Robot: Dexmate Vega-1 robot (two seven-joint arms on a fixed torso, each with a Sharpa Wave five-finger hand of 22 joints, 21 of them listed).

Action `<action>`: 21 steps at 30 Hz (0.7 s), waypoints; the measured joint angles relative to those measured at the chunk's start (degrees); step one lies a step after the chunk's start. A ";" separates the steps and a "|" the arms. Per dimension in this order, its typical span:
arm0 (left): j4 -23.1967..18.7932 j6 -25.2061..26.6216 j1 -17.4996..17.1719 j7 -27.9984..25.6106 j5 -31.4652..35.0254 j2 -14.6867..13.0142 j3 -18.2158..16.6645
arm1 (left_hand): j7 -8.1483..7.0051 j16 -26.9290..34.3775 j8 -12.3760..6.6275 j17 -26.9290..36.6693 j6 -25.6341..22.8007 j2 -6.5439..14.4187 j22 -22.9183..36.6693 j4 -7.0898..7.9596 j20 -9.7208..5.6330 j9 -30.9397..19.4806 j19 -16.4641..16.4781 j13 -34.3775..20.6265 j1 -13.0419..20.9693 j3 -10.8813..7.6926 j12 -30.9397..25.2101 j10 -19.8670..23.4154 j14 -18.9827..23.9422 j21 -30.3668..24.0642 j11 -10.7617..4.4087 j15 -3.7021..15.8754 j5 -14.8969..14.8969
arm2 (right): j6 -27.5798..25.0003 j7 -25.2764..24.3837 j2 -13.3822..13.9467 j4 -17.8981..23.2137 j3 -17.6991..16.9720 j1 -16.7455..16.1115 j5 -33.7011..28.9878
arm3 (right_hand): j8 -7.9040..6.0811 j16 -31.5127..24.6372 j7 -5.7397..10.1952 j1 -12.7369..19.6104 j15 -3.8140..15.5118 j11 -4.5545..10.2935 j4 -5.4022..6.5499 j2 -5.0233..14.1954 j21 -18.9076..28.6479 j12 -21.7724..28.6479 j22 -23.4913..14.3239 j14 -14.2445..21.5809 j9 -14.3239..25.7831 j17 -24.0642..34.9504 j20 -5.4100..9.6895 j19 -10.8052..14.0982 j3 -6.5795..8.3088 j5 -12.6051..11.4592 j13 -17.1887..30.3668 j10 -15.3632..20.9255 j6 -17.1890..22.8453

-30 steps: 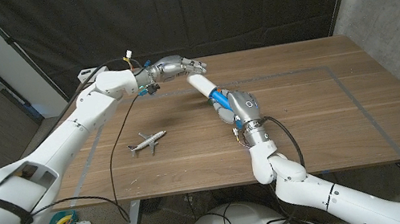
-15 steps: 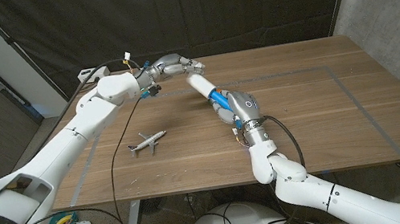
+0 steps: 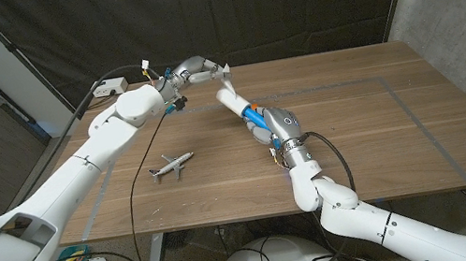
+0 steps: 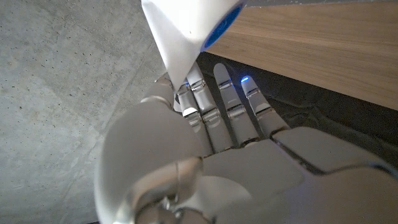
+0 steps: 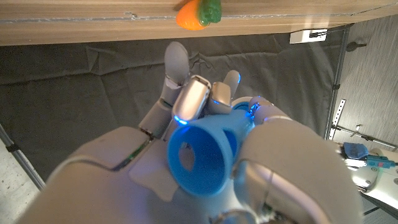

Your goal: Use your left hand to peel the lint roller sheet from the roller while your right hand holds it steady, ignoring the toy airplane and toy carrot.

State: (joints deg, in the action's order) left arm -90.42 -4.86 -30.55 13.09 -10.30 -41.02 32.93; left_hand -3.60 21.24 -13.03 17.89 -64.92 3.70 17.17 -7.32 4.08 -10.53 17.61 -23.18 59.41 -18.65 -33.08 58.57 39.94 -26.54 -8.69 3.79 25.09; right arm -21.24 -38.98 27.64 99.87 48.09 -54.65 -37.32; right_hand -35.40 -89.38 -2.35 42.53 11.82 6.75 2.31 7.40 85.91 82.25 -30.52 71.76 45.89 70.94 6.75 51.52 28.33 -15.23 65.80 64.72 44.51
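Blue handle first: the right robot hand [image 3: 275, 125] has its fingers wrapped round the lint roller [image 3: 235, 105], gripping it by that blue handle above the middle of the counter [image 3: 385, 133]. In the right wrist view the handle's open blue end sits right inside the curled fingers [image 5: 193, 99]. From that grip the roller's white barrel angles away toward the counter's far edge. At its far tip is the left robot hand [image 3: 204, 70], held above the far edge, with a white lint roller sheet [image 3: 225, 74] pinched at its fingertips. In the left wrist view that sheet [image 4: 180, 37] hangs as a white flap, caught between the fingers [image 4: 196, 87], with a bit of blue showing at its edge. Out from the roller, toward the robot's left and nearer the front edge, a toy airplane [image 3: 172, 165] lies on the wood. A toy carrot [image 5: 198, 14] shows on the counter in the right wrist view.
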 measured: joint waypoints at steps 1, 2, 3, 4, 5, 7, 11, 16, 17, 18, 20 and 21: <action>-0.31 0.00 0.00 -0.26 0.32 0.06 0.00 | 0.09 0.00 0.13 0.15 -0.08 0.09 0.01 0.00 0.00 0.00 0.00 -0.19 0.22 0.00 -0.20 0.01 0.00 -0.01 0.00 0.00 0.18 | 0.00 0.57 0.06 0.13 -0.05 0.00 0.39 | 0.00 0.00 0.00 0.00 0.00 0.00 0.00 0.00 0.13 0.00 0.00 0.00 0.00 0.00 0.01 -0.01 0.00 0.00 0.00 0.00 0.00; -0.36 0.00 0.00 -0.36 0.48 0.10 0.00 | 0.17 0.00 0.18 0.31 -0.16 0.10 0.09 -0.20 0.00 -0.01 0.00 -0.37 0.22 0.20 -0.42 0.01 0.00 -0.33 0.00 0.00 0.40 | 0.05 0.89 0.10 0.21 -0.08 0.00 0.64 | 0.00 0.00 0.00 0.00 0.00 0.00 0.00 0.00 0.35 0.00 0.00 0.00 0.00 0.00 0.14 -0.14 0.00 0.00 0.00 0.00 0.00; -0.42 0.00 0.02 -0.55 0.87 0.18 0.00 | 0.18 0.00 0.18 0.35 -0.15 0.10 0.24 -0.23 0.00 -0.01 0.00 -0.55 0.22 0.23 -0.48 0.01 0.00 -0.45 0.00 0.00 0.44 | 0.13 1.26 0.22 0.46 -0.21 -0.02 0.95 | 0.00 0.00 0.00 0.00 0.00 0.00 0.00 0.00 0.35 0.00 0.04 0.00 0.00 0.00 0.30 -0.30 0.00 0.00 0.00 0.00 0.00; -0.50 -0.05 0.11 -0.65 1.15 0.28 0.04 | 0.26 0.00 0.18 0.55 -0.07 -0.05 0.28 -0.23 0.00 -0.01 0.00 -0.69 0.40 0.23 -0.64 0.01 0.00 -0.45 0.00 0.00 0.44 | 0.30 1.80 0.32 0.66 -0.34 -0.03 1.43 | 0.00 0.00 0.00 0.00 0.00 0.00 0.00 0.00 0.35 0.00 0.21 0.00 0.00 0.00 0.31 -0.30 0.00 0.00 0.00 0.00 0.00; -0.50 -0.19 0.11 -0.76 1.46 0.28 0.04 | 0.26 0.00 0.19 0.61 -0.07 0.03 0.29 -0.23 0.00 -0.02 0.00 -0.83 0.76 0.23 -0.64 0.01 0.00 -0.46 0.00 0.00 0.44 | 0.30 1.80 0.40 0.82 -0.46 -0.05 1.43 | 0.00 0.00 -0.01 0.00 0.00 0.00 -0.17 0.00 0.35 0.00 0.26 0.00 0.00 0.00 0.31 -0.30 0.17 0.00 0.00 0.00 0.00; -0.56 -0.48 0.50 -0.89 1.88 0.57 0.25 | 0.42 0.00 0.19 0.86 -0.23 0.03 0.29 -0.46 0.00 -0.02 0.00 -1.12 0.76 0.45 -0.83 0.02 0.00 -0.45 0.02 0.00 0.44 | 0.92 3.44 0.74 1.45 -0.87 -0.13 2.94 | -0.21 0.00 -0.01 0.00 0.00 0.00 -0.25 0.00 0.57 0.00 0.27 0.00 0.00 0.00 0.31 -0.30 0.24 0.00 0.00 0.00 -0.01; -0.58 -1.08 0.96 -1.09 2.67 0.93 0.46 | 0.57 0.00 0.58 1.14 -0.38 -0.04 0.56 -0.46 0.00 -0.18 -0.01 -1.63 1.13 0.46 -1.26 0.11 0.00 -0.94 0.10 0.00 0.44 | 1.45 5.33 1.30 2.24 -1.43 -0.24 4.62 | -0.22 0.00 -0.01 0.00 0.00 0.00 -0.24 0.00 0.59 0.00 0.53 0.00 -0.11 0.00 0.31 -0.30 0.24 0.00 0.00 0.00 -0.01; -0.65 -1.52 1.67 -1.25 3.56 1.40 0.72 | 0.57 -0.18 0.63 1.24 -0.37 -0.04 0.62 -0.46 -0.35 -0.29 -0.35 -2.18 1.13 0.46 -1.49 0.11 0.00 -0.94 0.10 0.00 0.48 | 2.05 7.86 1.98 3.28 -2.23 -0.46 7.05 | -0.42 0.00 -0.02 0.00 -0.01 -0.09 -0.41 0.00 1.01 0.01 0.79 0.00 -0.26 0.00 0.31 -0.30 0.41 0.00 0.00 -0.09 -0.02; -0.67 -1.58 1.71 -1.27 3.71 1.42 0.73 | 0.57 -0.28 0.63 1.37 -0.37 -0.04 0.75 -0.46 -0.35 -0.29 -0.35 -2.35 1.14 0.46 -1.78 0.12 -0.01 -0.95 0.10 0.00 0.78 | 2.16 8.44 2.12 3.51 -2.42 -0.51 7.60 | -0.43 0.00 -0.02 0.00 -0.01 -0.09 -0.48 0.00 1.01 0.01 0.80 0.00 -0.27 0.00 0.31 -0.30 0.48 0.00 0.00 -0.09 -0.02; -0.69 -1.60 1.79 -1.29 3.81 1.45 0.75 | 0.57 -0.35 0.64 1.41 -0.37 0.01 0.81 -0.46 -0.35 -0.29 -0.36 -2.46 1.19 0.46 -1.92 0.12 -0.01 -1.20 0.10 0.00 0.83 | 2.21 8.76 2.17 3.58 -2.48 -0.53 7.94 | -0.43 0.00 -0.02 0.00 -0.01 -0.09 -0.48 0.00 1.01 0.01 0.79 0.00 -0.26 0.00 0.31 -0.30 0.48 0.00 0.00 -0.09 -0.02; -0.81 -1.70 2.05 -1.35 4.20 1.65 0.80 | 0.57 -0.50 0.65 1.41 -0.37 0.01 0.81 -0.69 -0.35 -0.29 -0.35 -2.70 1.19 0.69 -1.92 0.13 -0.01 -1.34 0.12 -0.01 0.83 | 2.31 9.68 2.44 3.99 -2.80 -0.59 8.82 | -0.43 0.00 -0.03 0.00 -0.01 -0.09 -0.48 0.00 1.01 0.01 0.79 0.00 -0.26 0.00 0.31 -0.30 0.48 0.00 0.00 -0.09 -0.02; -0.84 -1.72 2.08 -1.37 4.27 1.67 0.80 | 0.58 -0.50 0.65 1.41 -0.37 0.01 0.81 -0.70 -0.35 -0.29 -0.36 -2.74 1.19 0.70 -1.92 0.21 -0.01 -1.34 0.19 0.00 0.83 | 2.32 10.04 2.50 4.06 -2.87 -0.61 9.15 | -0.43 0.00 -0.03 0.00 -0.01 -0.09 -0.48 0.00 1.01 0.01 0.79 0.00 -0.26 0.00 0.31 -0.30 0.48 0.00 0.00 -0.09 -0.03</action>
State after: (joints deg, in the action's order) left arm -91.26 -6.58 -28.47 11.72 -6.02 -39.34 33.73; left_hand -3.03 20.74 -12.38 19.30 -65.29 3.72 17.98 -8.02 3.73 -10.82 17.25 -25.92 60.60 -17.95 -34.99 58.78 39.94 -27.88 -8.50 3.78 25.92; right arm -18.92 -28.94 30.15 103.94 45.22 -55.26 -28.17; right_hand -35.83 -89.38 -2.38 42.53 11.81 6.66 1.84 7.40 86.91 82.26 -29.73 71.76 45.63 70.94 7.06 51.22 28.80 -15.22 65.80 64.63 44.49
